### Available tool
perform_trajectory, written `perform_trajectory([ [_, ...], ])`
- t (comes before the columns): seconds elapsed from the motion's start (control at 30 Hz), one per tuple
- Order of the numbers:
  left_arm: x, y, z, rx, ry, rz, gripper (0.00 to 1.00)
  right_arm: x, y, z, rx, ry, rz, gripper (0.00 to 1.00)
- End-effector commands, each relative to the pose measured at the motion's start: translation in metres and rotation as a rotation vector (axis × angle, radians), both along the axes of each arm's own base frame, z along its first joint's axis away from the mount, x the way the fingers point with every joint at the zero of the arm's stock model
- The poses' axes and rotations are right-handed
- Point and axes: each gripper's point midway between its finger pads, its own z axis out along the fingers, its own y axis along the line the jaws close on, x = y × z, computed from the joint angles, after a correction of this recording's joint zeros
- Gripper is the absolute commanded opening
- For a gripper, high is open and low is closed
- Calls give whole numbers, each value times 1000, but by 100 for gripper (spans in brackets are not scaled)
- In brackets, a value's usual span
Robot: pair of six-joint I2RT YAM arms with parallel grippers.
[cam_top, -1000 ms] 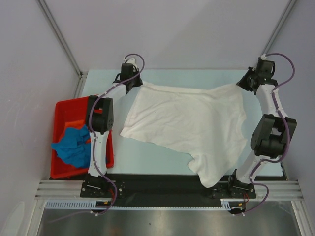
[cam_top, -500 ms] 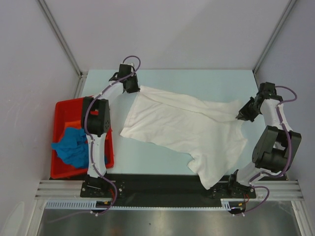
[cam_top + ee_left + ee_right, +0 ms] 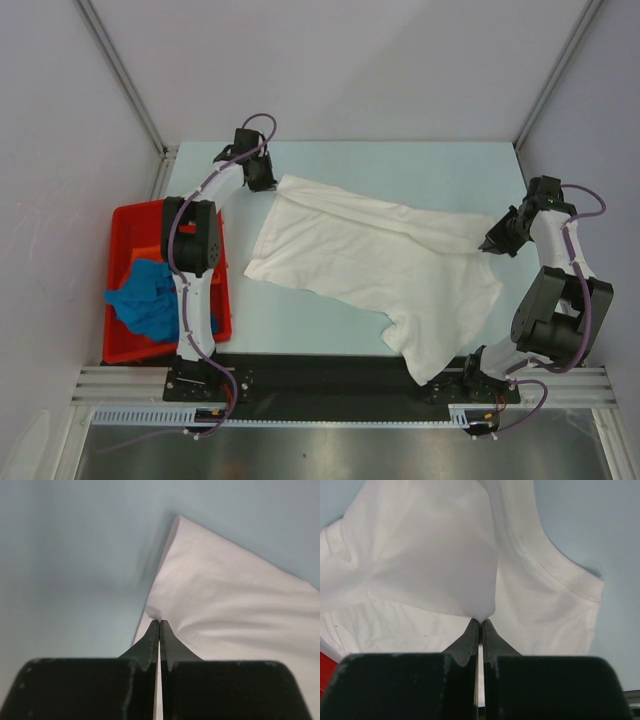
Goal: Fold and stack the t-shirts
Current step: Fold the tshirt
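Observation:
A white t-shirt (image 3: 380,265) lies spread across the light blue table, its far edge folded toward the front. My left gripper (image 3: 272,182) is shut on the shirt's far left corner (image 3: 156,614). My right gripper (image 3: 487,245) is shut on a fold of the shirt at its right side (image 3: 482,614), with a sleeve (image 3: 560,600) lying beyond it. A blue t-shirt (image 3: 148,297) and an orange one (image 3: 148,253) lie crumpled in the red bin.
The red bin (image 3: 130,215) sits at the table's left edge beside the left arm. Part of the white shirt hangs over the near edge onto the black base rail (image 3: 340,375). Grey walls enclose the table on three sides.
The right gripper has pulled the shirt's far right corner from the back toward the front, folding the far edge over. The left gripper shifted slightly left at the far left corner.

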Motion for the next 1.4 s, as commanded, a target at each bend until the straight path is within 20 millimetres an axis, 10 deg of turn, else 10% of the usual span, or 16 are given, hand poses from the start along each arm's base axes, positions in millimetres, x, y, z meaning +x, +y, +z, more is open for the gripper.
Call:
perform_trajectory([
  [0.0,2,5,13,-18,-26,3,0,-3,-11,5,-37,-17,-14,0],
  [0.87,-12,-5,-15,-62,44,-10,0,7,-25,-22,-47,3,-2,0],
  [1.37,13,-17,4,-133,-22,-1,0,73,-52,15,-72,-114,-40,0],
])
